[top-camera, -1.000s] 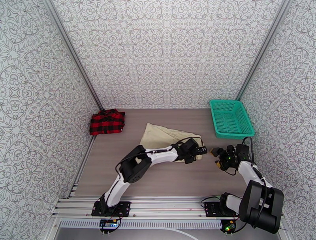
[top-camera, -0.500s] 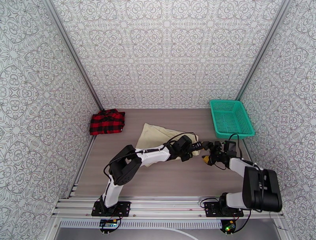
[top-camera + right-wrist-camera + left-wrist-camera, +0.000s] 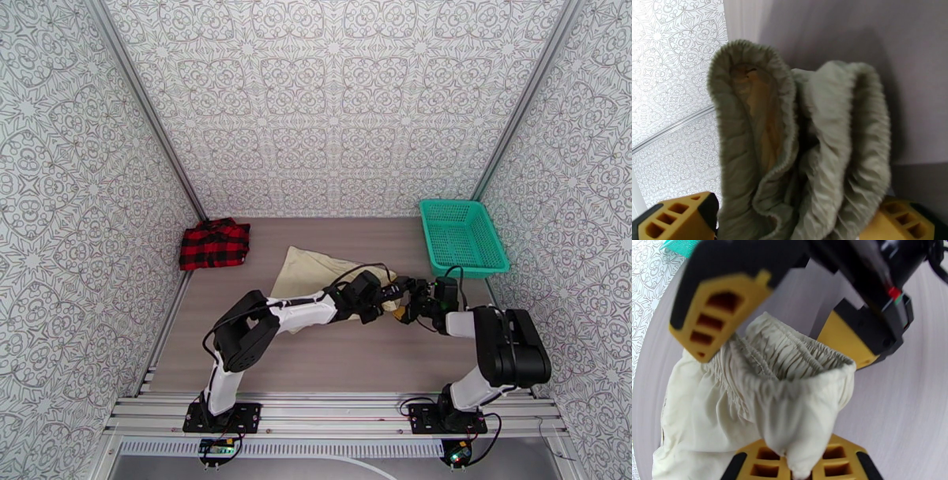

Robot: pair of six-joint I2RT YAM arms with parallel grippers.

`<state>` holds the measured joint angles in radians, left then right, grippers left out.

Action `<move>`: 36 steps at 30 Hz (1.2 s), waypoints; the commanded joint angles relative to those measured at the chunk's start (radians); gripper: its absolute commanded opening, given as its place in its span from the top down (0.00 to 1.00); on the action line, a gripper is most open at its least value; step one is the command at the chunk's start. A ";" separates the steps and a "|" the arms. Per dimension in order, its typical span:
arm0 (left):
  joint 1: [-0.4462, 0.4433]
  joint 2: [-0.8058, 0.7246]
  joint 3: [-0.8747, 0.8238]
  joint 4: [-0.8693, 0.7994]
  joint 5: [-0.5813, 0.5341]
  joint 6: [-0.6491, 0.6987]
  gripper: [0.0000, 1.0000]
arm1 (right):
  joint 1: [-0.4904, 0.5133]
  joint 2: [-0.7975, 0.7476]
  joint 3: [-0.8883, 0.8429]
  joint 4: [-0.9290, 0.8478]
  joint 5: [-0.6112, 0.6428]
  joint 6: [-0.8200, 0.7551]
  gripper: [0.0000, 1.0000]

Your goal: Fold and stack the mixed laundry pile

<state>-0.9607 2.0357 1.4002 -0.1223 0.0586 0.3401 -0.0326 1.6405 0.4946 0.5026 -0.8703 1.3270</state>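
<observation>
A cream-beige cloth (image 3: pixel 312 274) lies spread in the middle of the table. My left gripper (image 3: pixel 384 298) is shut on the cloth's right end and holds its gathered elastic edge (image 3: pixel 790 370) bunched up off the table. My right gripper (image 3: pixel 405 306) meets it from the right, open. Its yellow fingers (image 3: pixel 717 315) stand on either side of that gathered edge (image 3: pixel 802 158), with the fabric filling the gap between them. The red-and-black checked shirt (image 3: pixel 214 243) lies folded at the back left by the wall.
A teal mesh basket (image 3: pixel 460 235) stands at the back right, close behind the right arm. Patterned walls enclose the table on three sides. Bare table lies in front of the cloth, between the two arm bases.
My right arm has swung left from beside the basket to the left gripper, and its open jaws now straddle the raised cloth edge. The left gripper shifted slightly left, still holding the cloth.
</observation>
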 commanded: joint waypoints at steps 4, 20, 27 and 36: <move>0.008 -0.055 -0.038 0.039 0.043 -0.021 1.00 | 0.029 0.072 0.077 0.040 -0.007 -0.008 0.22; 0.116 -0.312 -0.230 0.042 0.173 -0.481 0.58 | 0.016 -0.003 0.313 -0.759 0.102 -0.711 0.92; 0.280 -0.234 -0.182 -0.153 0.135 -0.785 0.99 | 0.003 -0.084 0.385 -0.941 0.184 -0.842 1.00; 0.284 0.026 -0.054 -0.136 0.279 -1.022 1.00 | 0.007 -0.147 0.486 -1.115 0.259 -0.958 1.00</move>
<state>-0.6697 2.0201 1.2972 -0.2569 0.2478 -0.5488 -0.0216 1.5333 0.9237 -0.5106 -0.6552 0.4438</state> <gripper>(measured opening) 0.035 0.130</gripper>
